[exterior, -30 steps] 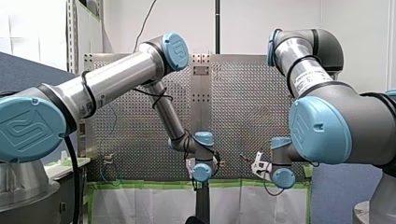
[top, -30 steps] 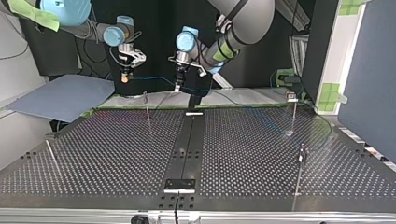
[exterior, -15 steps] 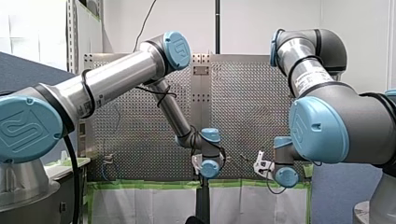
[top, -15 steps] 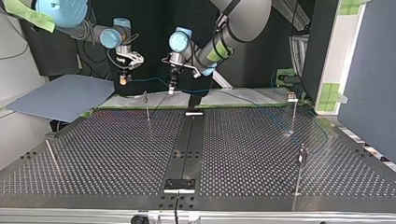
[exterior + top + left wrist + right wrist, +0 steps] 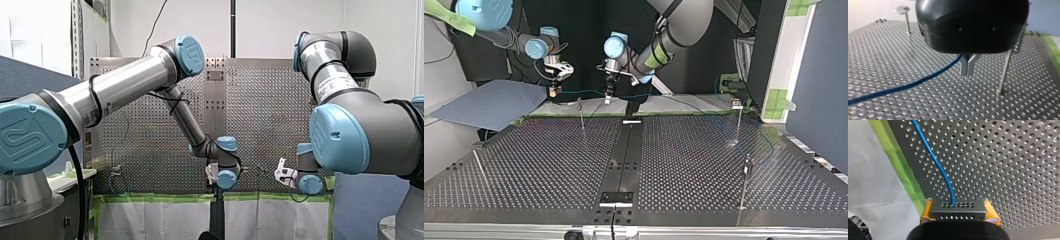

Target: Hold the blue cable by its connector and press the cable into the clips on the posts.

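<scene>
1. My right gripper (image 5: 957, 205) is clamped on the connector (image 5: 958, 211); its yellow pads (image 5: 926, 213) press on the two ends of the black block
2. The cable (image 5: 935, 161) leaves the middle of the connector's front face and curves away ahead of the gripper, above the table (image 5: 1010, 170)
3. Green tape (image 5: 898, 162) borders the table edge beside the cable, and a white sheet (image 5: 870, 182) lies beyond the tape
4. My left gripper (image 5: 967, 74) has its metal fingers (image 5: 964, 67) together at the tips. The cable enters the fork just above the tips and is held there. From that point it runs off to one side, clear of the table surface
5. In the top view both grippers point down over the far edge of the table, my right one at the view's left and my left one near the middle, apart from each other
6. Between the two grippers the cable spans almost level. The span passes just over the top of the first post (image 5: 581, 114), which stands between them. Whether the cable touches the clip on that post cannot be told
7. Beyond my left gripper the cable slopes down toward the view's right, reaches the table near the foot of the second post (image 5: 738, 120) and forms a loose loop further right. Whether it sits in that post's clip cannot be told
8. A third post (image 5: 746, 182) stands nearer the camera at the view's right, with its top at the cable loop
9. In the front view both wrists sit low by the taped edge
</scene>
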{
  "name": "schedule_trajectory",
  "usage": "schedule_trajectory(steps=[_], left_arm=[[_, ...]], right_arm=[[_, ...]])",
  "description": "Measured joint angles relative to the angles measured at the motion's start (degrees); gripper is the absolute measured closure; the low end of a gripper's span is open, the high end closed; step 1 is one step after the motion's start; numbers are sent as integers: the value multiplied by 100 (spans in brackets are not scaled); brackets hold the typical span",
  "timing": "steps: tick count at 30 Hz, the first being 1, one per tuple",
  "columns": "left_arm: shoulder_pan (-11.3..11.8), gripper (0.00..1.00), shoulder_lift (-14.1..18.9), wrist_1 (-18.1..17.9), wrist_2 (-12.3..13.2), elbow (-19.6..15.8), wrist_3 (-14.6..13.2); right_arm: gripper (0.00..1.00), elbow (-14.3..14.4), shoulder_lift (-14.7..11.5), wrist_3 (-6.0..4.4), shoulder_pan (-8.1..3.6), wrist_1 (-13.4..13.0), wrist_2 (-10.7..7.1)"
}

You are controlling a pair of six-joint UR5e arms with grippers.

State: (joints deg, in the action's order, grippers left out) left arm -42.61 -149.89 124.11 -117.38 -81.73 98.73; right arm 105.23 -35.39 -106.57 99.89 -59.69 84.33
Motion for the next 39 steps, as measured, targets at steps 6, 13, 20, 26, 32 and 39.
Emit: schedule_trajectory(steps=[6, 13, 20, 26, 32, 39], left_arm=[[54, 100, -268, 129, 142, 271, -149], [111, 100, -531, 193, 207, 554, -186], [145, 100, -551, 202, 239, 634, -188], [150, 100, -551, 208, 247, 685, -199], [70, 100, -555, 211, 232, 710, -332], [-58, 100, -774, 388, 256, 911, -519]], right_arm=[[100, -70, 0, -56, -118, 54, -71], [100, -220, -1, -112, -303, 208, -189], [100, -379, 0, 43, -354, 378, -276], [100, -514, -1, 250, -345, 448, -475], [100, -539, -1, 211, -373, 264, -763], [100, -549, 0, 112, -408, 197, -1025]])
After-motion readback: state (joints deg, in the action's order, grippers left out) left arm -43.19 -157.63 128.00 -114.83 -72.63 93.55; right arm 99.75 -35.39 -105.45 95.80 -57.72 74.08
